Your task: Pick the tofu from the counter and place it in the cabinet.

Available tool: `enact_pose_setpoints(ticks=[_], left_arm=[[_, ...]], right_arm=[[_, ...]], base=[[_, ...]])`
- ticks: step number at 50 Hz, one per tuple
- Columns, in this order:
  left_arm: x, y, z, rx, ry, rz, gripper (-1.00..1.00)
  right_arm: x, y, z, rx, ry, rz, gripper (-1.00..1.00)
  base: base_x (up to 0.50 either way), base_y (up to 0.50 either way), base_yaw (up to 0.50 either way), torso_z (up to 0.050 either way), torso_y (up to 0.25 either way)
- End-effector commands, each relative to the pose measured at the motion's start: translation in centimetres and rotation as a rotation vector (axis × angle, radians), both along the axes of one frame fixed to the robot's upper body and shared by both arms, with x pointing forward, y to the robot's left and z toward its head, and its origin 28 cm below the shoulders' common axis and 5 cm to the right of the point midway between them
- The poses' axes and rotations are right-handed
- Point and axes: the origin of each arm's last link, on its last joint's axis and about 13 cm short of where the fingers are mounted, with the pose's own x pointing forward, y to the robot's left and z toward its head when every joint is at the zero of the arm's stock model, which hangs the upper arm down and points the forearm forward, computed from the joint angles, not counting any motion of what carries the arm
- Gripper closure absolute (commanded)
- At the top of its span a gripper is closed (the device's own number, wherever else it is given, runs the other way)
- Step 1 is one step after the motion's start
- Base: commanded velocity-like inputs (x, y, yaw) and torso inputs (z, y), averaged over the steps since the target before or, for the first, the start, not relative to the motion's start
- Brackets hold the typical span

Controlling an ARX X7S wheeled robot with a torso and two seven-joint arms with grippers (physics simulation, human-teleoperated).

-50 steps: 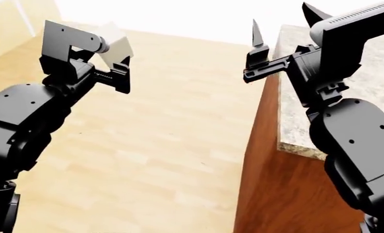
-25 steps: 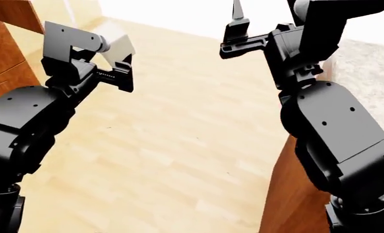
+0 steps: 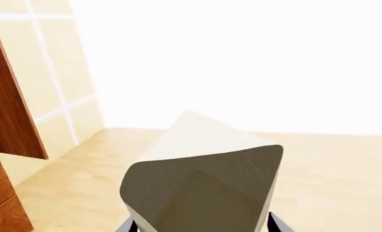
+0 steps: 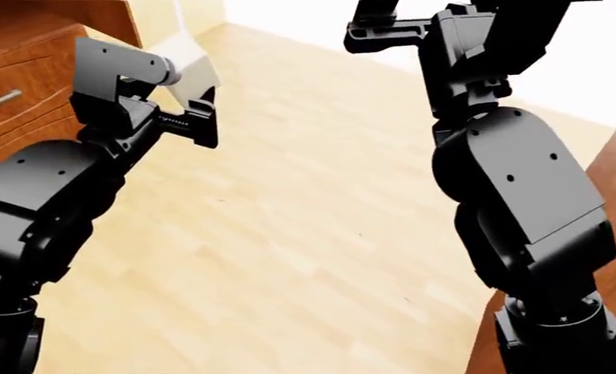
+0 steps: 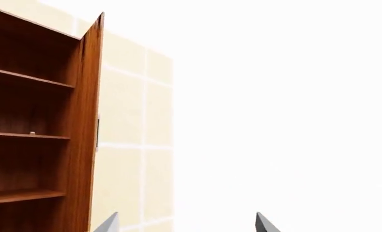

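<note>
We rate a collision as the main risk: the cabinet (image 5: 36,125) stands near the left arm, and a swing could drive the tofu (image 3: 204,179) into its open door (image 5: 88,125) or a shelf edge. A second risk is slip, since the soft block sits tilted in the grip. The cabinet shelves in the right wrist view carry nothing we can identify. The left end effector (image 4: 188,97) grips the tofu above the floor. The right end effector (image 5: 185,223) is wide, with nothing between its tips.
</note>
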Motion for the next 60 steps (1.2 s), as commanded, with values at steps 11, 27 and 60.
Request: enact_pose_setpoints(ticks=[11,27,60], left_arm=[[0.1,-1.2,-0.4,-0.056,-0.021,-0.003,1.0],[0.0,-1.8,-0.3,-0.066,-0.027,-0.008,1.0],[0.2,-2.3,-1.4,-0.112,-0.022,0.005,1.0]], right_arm=[[0.5,0.4,0.0,0.126,-0.027,-0.035,-1.0],[1.2,0.4,1.2,0.28,-0.05,-0.048,-1.0],[-2.9,3.8,-1.3,0.285,-0.062,-0.059,-1.0]], base=[[0.1,-0.14,0.47,0.0,0.001],[0.11,-0.13,0.47,0.0,0.001],[0.13,-0.11,0.47,0.0,0.001]])
